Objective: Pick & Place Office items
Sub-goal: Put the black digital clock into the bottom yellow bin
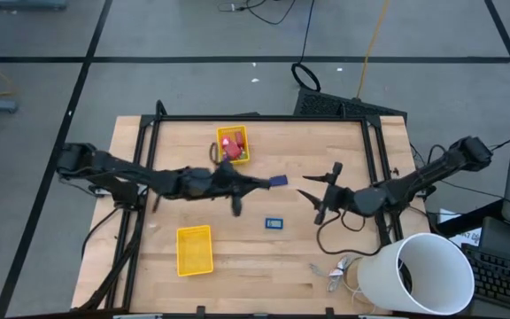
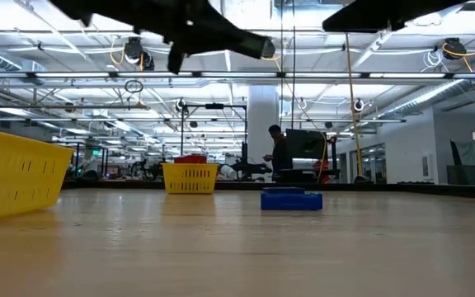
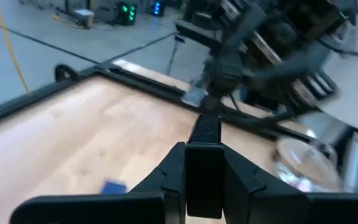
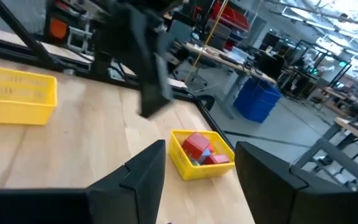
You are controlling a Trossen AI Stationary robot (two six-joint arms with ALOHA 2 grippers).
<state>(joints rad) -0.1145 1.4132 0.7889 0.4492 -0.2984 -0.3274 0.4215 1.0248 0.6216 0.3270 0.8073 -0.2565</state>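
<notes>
Left hand (image 1: 271, 182) pinches a black thing (image 1: 277, 181) above the tabletop (image 1: 237, 239); I judge its tray (image 1: 234, 146) at eight o'clock. Right hand (image 1: 319, 197) spread, empty, waits at three o'clock.

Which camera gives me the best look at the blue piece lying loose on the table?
The low view: the blue piece sits unobstructed, flat on the table. The high view shows it small, placing it between both arms. The left wrist view catches only a blur; the right wrist view misses it.
</notes>
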